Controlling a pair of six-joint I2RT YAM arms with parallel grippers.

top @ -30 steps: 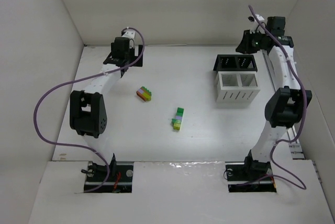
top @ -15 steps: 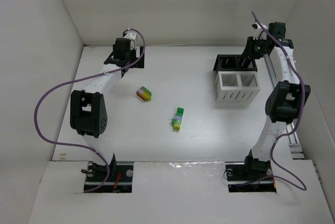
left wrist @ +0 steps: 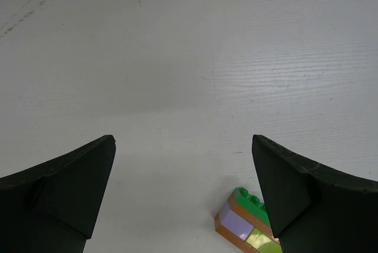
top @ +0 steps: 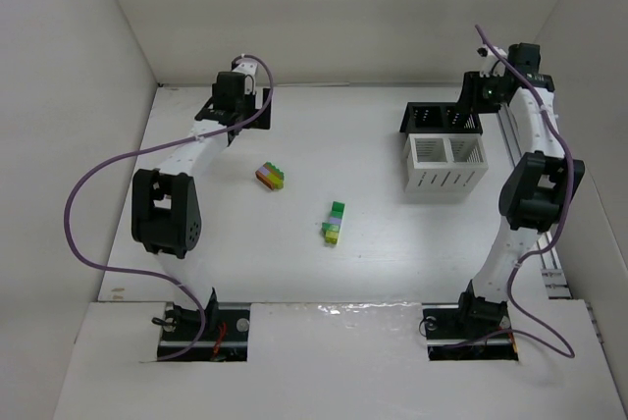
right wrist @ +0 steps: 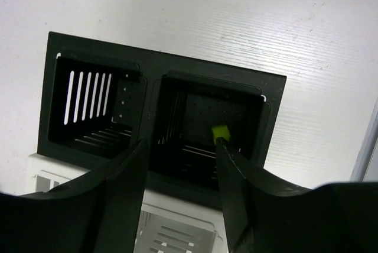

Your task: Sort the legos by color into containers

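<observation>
Two multicoloured lego stacks lie on the table, one left of centre and one nearer the middle. My left gripper hangs open at the far left. In its wrist view the fingers stand wide apart, with the first stack low beside the right finger. My right gripper is over the black containers. Its jaws are open above the right black compartment. A small lime lego shows at the right fingertip, inside that compartment. The white containers stand just in front of the black ones.
White walls enclose the table on the left, back and right. The right arm's elbow stands tall beside the white containers. A purple cable loops off the left arm over the table's left edge.
The right wrist has shifted a little to the right and settled over the black containers' right compartment. The left arm and both lego stacks have not moved.
</observation>
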